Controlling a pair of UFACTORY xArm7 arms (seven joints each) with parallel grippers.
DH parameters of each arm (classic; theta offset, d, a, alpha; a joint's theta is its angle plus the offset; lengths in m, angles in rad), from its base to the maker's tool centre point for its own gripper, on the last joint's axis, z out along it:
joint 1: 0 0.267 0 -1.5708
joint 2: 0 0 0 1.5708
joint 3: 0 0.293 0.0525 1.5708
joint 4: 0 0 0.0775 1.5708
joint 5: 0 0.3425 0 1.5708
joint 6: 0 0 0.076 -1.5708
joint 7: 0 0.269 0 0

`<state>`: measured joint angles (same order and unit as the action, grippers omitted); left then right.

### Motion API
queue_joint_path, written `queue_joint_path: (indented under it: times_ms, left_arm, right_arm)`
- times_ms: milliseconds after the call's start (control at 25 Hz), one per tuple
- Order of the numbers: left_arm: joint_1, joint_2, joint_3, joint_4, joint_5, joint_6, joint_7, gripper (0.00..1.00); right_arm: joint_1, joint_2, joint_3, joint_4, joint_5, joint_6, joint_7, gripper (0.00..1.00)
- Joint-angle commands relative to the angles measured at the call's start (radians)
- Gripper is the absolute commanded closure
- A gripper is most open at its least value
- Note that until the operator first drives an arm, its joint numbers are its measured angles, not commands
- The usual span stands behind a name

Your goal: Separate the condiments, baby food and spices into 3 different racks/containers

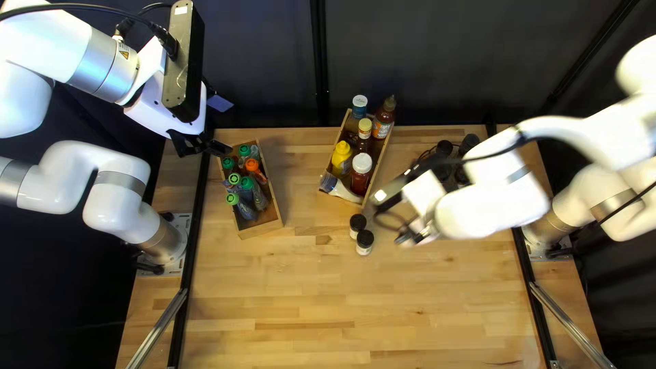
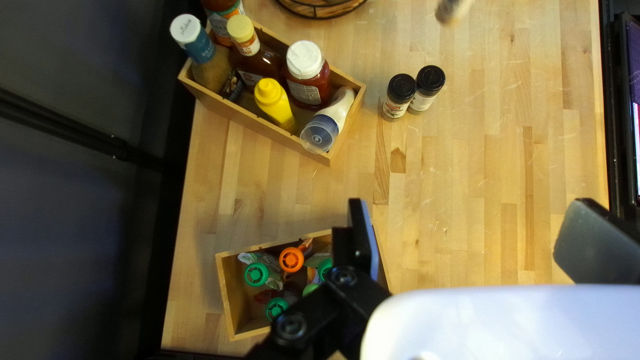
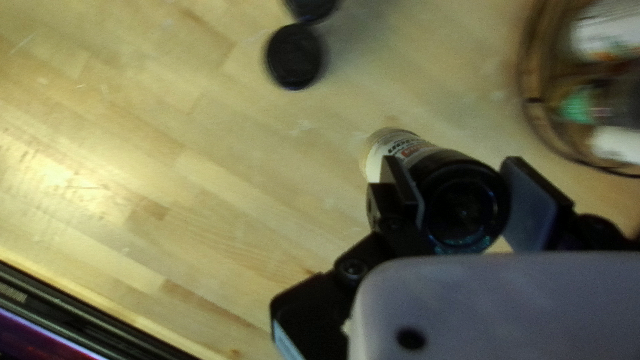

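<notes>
Likely we were racking spices: our left claw [image 2: 475,220] gaped, our right claw [image 3: 451,175] gripped a jar [image 3: 467,207]. The basket [image 3: 534,87] beside that claw seemed our next stop.

2 white arms [image 1: 61,167], silver bands [image 1: 121,179], black cables [image 1: 68,6]

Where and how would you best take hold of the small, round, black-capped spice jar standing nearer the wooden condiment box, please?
I'd come from straight above and grip this jar by its upright, round body, just below the cap. The other black-capped jar stands close beside it, so closing across the pair's line should keep both fingers from between them.
</notes>
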<state>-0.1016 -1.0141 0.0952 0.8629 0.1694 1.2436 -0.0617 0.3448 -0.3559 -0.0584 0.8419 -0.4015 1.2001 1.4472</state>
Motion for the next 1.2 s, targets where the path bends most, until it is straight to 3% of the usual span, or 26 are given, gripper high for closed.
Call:
queue_joint_path:
  times_ms: [40,640,1200]
  left_arm:
    - [0.000,0.000,0.000,0.000,0.000,0.000,0.000,0.00]
    - [0.000,0.000,0.000,0.000,0.000,0.000,0.000,0.00]
    - [0.000,0.000,0.000,0.000,0.000,0.000,0.000,0.00]
  right_arm:
    - [-0.025,-0.151,-0.023,-0.105,-0.001,0.067,-0.010,1.00]
    - [0.018,-0.483,-0.027,-0.346,0.114,0.238,-0.074,1.00]
    - [-0.060,-0.655,-0.033,-0.506,-0.015,0.298,-0.077,1.00]
